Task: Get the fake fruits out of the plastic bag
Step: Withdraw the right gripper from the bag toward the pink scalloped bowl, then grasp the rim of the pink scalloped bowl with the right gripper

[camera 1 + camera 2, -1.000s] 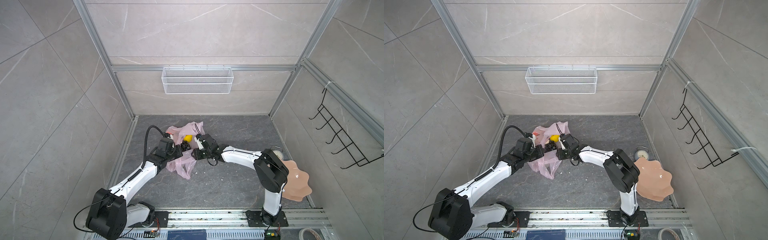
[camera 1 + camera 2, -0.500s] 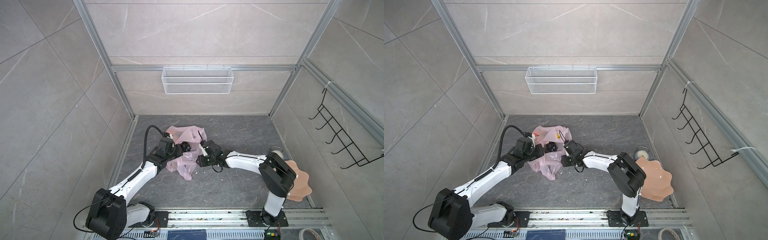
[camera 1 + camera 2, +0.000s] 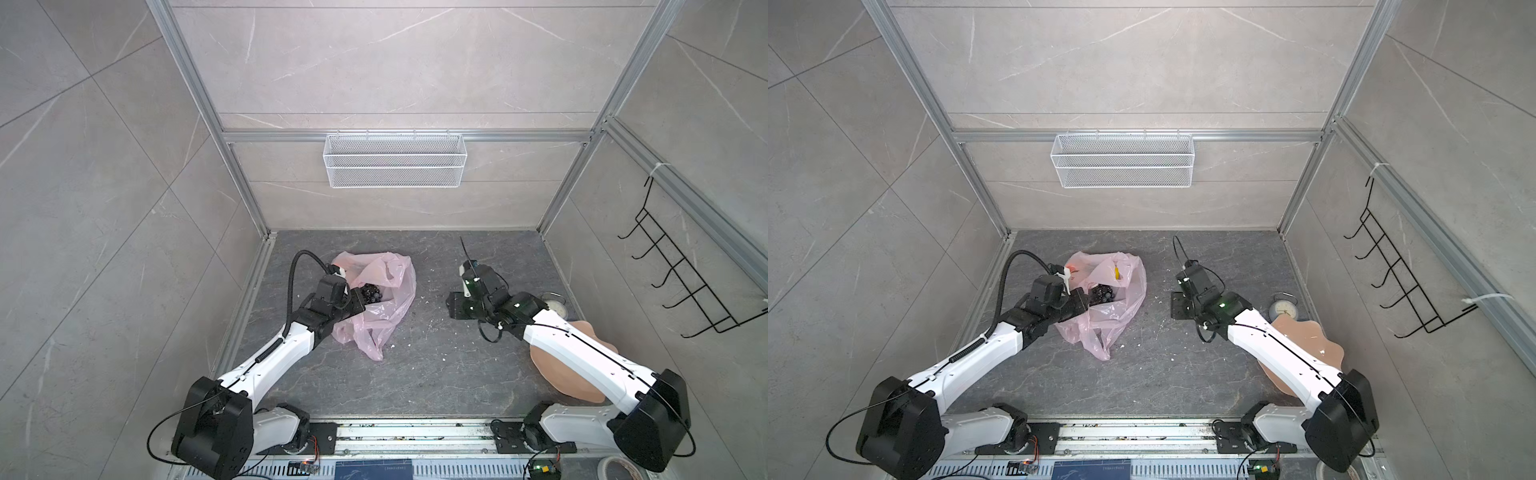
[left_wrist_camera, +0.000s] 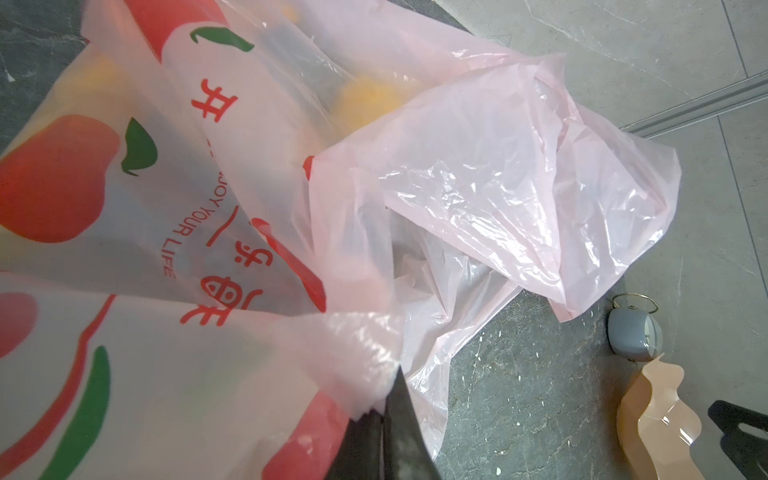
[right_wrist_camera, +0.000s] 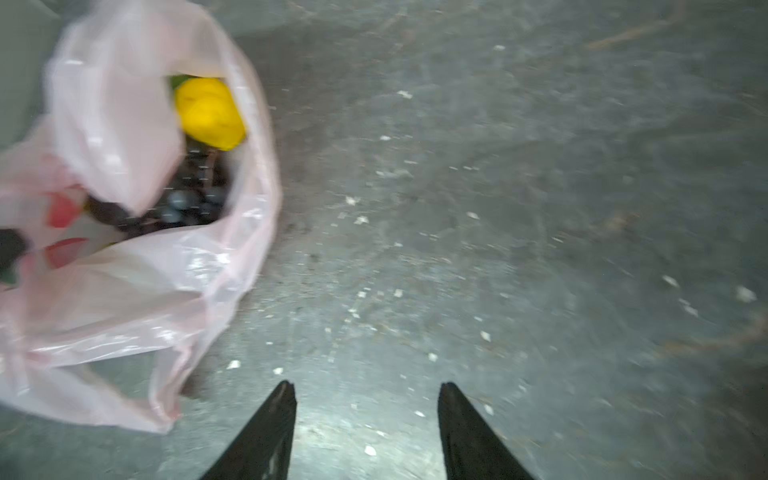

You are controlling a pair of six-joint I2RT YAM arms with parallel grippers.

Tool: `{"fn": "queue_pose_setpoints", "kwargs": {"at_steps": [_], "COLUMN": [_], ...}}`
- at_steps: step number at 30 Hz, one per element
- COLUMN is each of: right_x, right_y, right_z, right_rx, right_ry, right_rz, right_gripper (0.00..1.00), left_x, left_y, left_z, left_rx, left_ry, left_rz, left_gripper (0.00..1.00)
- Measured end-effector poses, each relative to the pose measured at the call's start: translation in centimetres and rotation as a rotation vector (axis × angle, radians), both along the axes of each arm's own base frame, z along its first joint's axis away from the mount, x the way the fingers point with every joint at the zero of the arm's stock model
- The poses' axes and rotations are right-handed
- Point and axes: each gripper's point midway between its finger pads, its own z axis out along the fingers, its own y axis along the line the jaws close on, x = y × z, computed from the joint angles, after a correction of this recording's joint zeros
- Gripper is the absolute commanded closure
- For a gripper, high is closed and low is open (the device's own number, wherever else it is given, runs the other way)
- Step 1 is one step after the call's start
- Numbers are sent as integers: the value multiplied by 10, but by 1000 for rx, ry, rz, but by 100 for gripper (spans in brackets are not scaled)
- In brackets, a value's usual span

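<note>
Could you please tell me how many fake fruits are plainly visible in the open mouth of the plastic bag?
2: a yellow fruit and a dark grape bunch beside it, both in the mouth of the plastic bag. Orange-yellow shapes behind the film suggest more are hidden.

**Lighting and Picture Quality**

Both top views: bright, even, diffuse light; soft shadows on floor [image 3: 415, 374]; straight lines bow near edges. Left wrist view: sharp; glare on plastic bag [image 4: 478, 187] creases. Right wrist view: motion-blurred throughout; bright patch lower centre.
</note>
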Motion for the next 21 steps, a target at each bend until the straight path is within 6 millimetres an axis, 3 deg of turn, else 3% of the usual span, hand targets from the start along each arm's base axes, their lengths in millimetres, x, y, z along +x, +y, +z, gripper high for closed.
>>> {"fn": "queue_pose_setpoints", "kwargs": {"at_steps": [6,9,15,21], "right_x": [-16,-25,-33,-35], "right_y": [-91,-126,-175,-200], "right_z": [-23,-29,-40,-58], "right_rx": [-186,-246,-324,-386], "right_ry": [146,205,294,370], "right_rz": [-273,-391,-544,-612], "right_gripper": [32,30,35,38], "left_x": [-1,-3,-4,-4], "left_y": [-3,-5,-7,-11], "left_z": [0,1,1,2], "left_rx": [4,3,8,2], "left_ry": [-5,-6,-15,-34], "left_rz": [-27,-45,-71,-101], "left_gripper": [100,100,100,100]}}
